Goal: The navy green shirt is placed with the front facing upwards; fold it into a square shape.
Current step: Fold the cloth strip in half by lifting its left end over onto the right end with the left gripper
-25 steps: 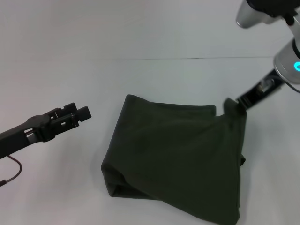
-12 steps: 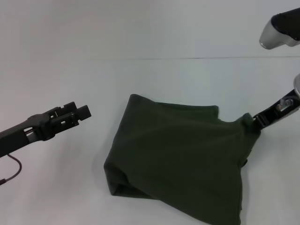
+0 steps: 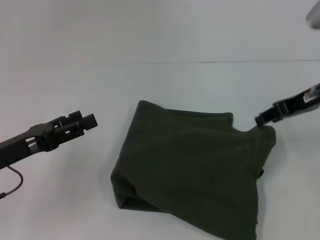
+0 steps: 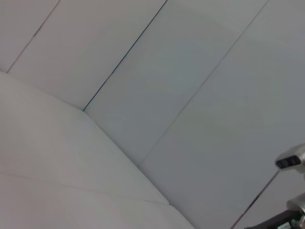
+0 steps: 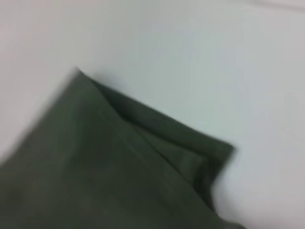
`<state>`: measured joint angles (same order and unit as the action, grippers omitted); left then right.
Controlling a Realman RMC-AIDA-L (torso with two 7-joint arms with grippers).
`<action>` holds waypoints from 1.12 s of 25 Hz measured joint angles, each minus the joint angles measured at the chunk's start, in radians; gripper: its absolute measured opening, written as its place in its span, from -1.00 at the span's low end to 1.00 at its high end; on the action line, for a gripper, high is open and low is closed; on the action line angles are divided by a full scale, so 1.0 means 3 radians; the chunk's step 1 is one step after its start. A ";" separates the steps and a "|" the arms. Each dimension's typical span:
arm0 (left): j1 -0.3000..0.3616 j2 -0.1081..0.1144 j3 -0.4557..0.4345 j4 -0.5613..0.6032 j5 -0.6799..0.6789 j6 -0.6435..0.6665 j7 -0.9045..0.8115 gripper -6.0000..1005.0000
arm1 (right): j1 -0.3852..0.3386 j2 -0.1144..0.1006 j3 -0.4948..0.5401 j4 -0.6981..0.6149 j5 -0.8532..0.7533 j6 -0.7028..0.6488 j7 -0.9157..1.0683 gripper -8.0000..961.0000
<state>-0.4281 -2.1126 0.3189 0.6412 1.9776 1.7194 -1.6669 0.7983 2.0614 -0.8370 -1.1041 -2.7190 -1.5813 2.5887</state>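
Navy green shirt point(image 3: 192, 167) already folded compact mid-desk, far right corner untidy; right gripper point(image 3: 260, 120) spread beside it, left gripper point(image 3: 86, 121) state unclear.

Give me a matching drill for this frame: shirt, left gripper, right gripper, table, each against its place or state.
Things:
1. navy green shirt
2. left gripper
3. right gripper
4. table

Places or states:
A. at the shirt's far right corner
B. white, with a thin seam line across the far side
C. folded, lying in the middle
D. hovering to the shirt's left, apart from it

Pairs: 1-C, 2-D, 3-A, 4-B
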 joint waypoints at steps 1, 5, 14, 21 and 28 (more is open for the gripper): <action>0.0000 0.0000 0.0000 0.0000 0.0005 0.0012 -0.0008 0.80 | -0.0011 -0.0015 0.0090 0.0014 0.0134 -0.0025 -0.0053 -0.22; 0.0001 0.0002 0.0003 0.0000 0.0034 0.0046 -0.0021 0.80 | -0.0079 -0.0100 0.0246 0.0373 0.0765 -0.0098 -0.0401 0.14; -0.0083 0.0030 0.0066 0.0036 0.0232 0.0195 -0.0044 0.80 | -0.0345 -0.0153 0.0469 0.0881 0.1483 -0.0260 -0.1551 0.47; -0.0373 0.0141 0.0220 0.0042 0.0561 -0.0450 -0.0719 0.79 | -0.0819 -0.0230 0.0824 0.0893 0.2295 -0.0662 -0.2128 0.47; -0.0858 0.0243 0.0897 -0.0002 0.1001 -0.1030 -0.1531 0.79 | -0.1236 -0.0216 0.1285 0.1174 0.2631 -0.0924 -0.2803 0.48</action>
<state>-0.6855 -2.0397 0.5880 0.6405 2.2778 1.4103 -2.1263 0.4275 1.9967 -0.4515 -0.7519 -1.9297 -1.8585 1.7478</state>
